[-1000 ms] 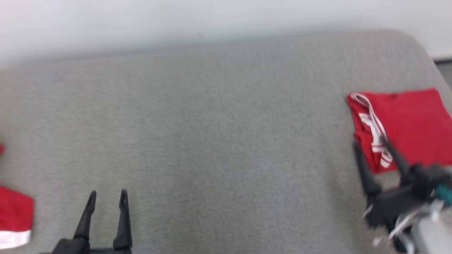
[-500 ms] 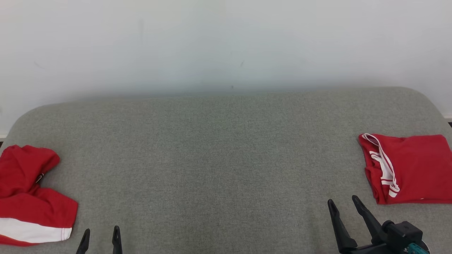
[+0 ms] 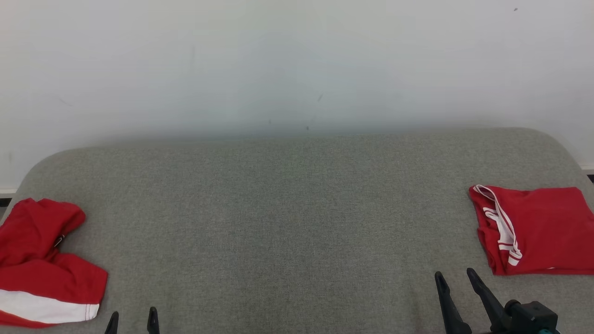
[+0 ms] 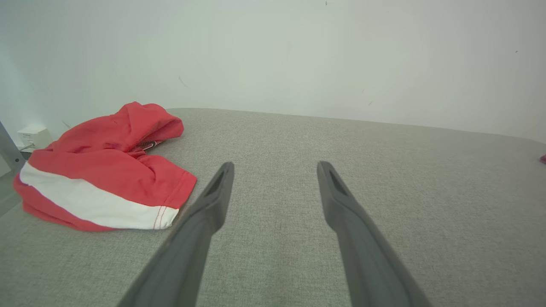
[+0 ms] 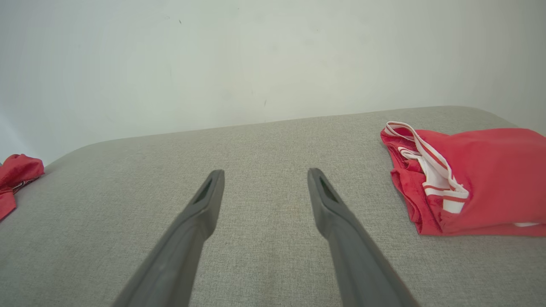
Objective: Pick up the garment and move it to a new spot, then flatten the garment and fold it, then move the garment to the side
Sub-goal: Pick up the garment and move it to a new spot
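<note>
A folded red garment [image 3: 540,227] with white striped trim lies flat at the right edge of the grey padded surface [image 3: 287,222]; it also shows in the right wrist view [image 5: 482,179]. A second red garment [image 3: 41,264] with a white band lies crumpled at the left edge, close to my left fingers in the left wrist view [image 4: 102,170]. My right gripper [image 3: 455,276] is open and empty, just in front and left of the folded garment, not touching it [image 5: 265,172]. My left gripper [image 3: 132,319] is open and empty, right of the crumpled garment [image 4: 275,168].
A white wall [image 3: 297,60] rises right behind the surface. The surface's corners are rounded, and both garments lie near its side edges. A small white box [image 4: 34,135] sits by the wall beyond the left edge. Bare grey fabric spans the middle.
The head camera has tilted up, so the wall and both garments now show. My right gripper has drawn back from the folded garment's left edge, still open. The left gripper stays open.
</note>
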You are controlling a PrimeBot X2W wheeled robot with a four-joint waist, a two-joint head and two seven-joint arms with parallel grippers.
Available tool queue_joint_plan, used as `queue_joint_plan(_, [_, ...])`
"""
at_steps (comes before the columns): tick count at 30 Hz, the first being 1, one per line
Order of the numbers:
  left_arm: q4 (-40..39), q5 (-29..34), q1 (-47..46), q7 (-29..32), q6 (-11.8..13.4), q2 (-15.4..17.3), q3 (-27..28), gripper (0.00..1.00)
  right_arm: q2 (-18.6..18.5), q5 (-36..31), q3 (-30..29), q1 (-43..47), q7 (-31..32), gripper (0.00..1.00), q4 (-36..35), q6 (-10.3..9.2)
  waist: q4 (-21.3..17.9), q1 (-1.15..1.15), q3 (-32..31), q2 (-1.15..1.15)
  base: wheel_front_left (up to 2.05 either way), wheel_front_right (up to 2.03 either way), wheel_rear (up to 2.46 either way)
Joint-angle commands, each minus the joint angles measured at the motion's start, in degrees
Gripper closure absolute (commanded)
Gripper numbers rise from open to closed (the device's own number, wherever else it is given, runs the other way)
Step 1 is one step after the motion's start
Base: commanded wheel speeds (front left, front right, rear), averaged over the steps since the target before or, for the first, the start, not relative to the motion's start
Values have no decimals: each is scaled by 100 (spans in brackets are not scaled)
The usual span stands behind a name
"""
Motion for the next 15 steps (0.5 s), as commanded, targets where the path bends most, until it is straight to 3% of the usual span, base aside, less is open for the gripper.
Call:
queue_joint_plan(1, [-21,-1,25,-15,0,-11,-28,0,36,-52,-29,84,-10,0,-27,-16,0,0,-1,0,0,0,0])
queue_joint_plan(15, [-54,-42,71,-15,-3,-11,-31,0,89,-45,10,121,61,0,-21,-16,51,0,14,0,0,0,0])
